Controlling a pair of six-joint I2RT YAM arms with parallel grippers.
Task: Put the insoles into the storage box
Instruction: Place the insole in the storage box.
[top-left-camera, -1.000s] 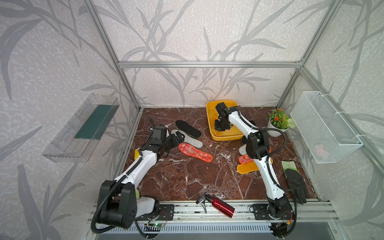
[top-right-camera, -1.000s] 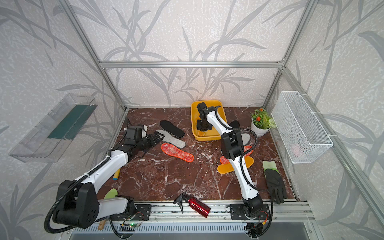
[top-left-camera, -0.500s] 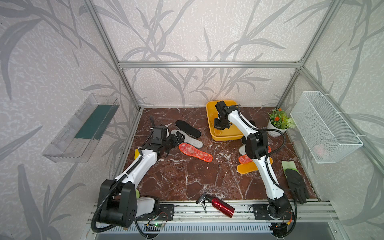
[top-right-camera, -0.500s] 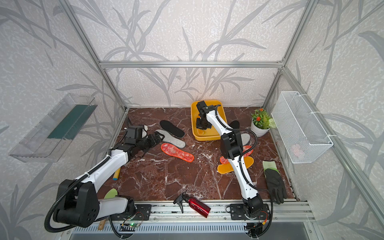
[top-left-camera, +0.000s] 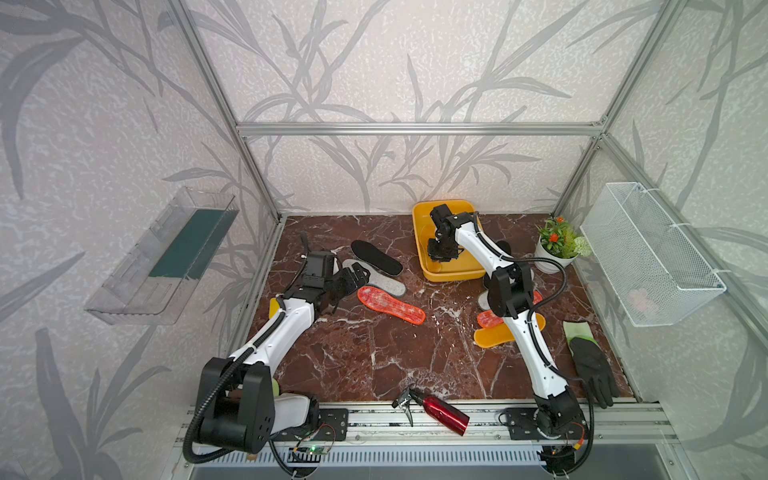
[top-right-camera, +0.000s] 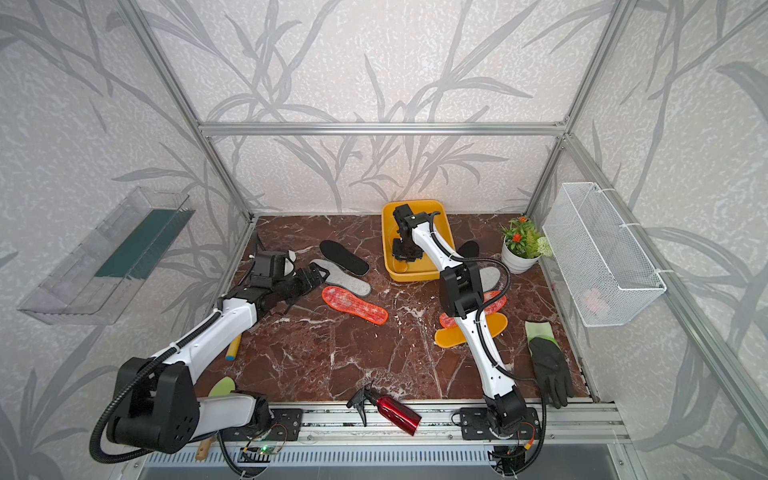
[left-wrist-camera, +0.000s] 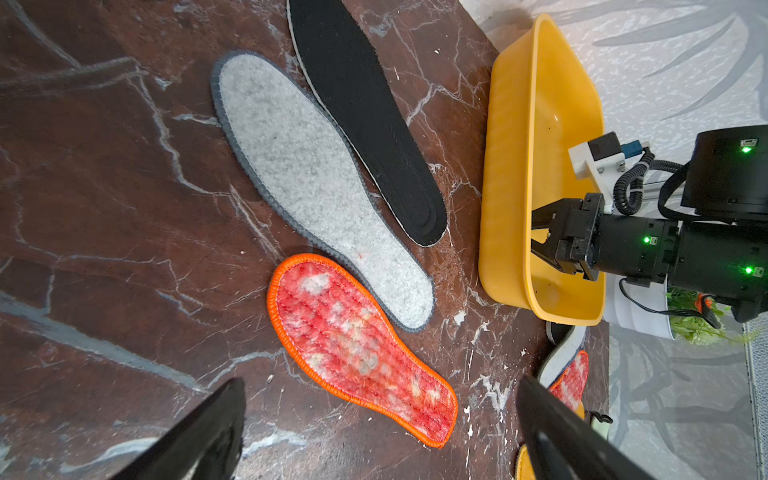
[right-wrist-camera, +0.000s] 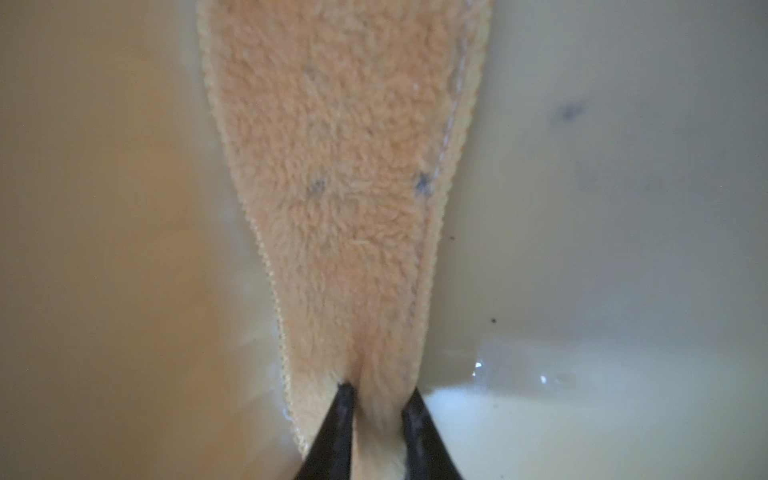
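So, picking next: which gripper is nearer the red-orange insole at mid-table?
Left. The left gripper hovers beside the red-orange insole; the right gripper is inside the storage box, farther back.

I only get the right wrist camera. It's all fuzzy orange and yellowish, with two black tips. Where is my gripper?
Observer: The right gripper is down inside the yellow storage box, at the back of the table.
Operator: Which insoles are outside it?
Observer: Left of the box lie a black insole, a grey felt insole and a red-orange insole; more are partly hidden by the right arm.
Operator: And the other arm?
Observer: The left gripper hangs wide open near those three, holding nothing.
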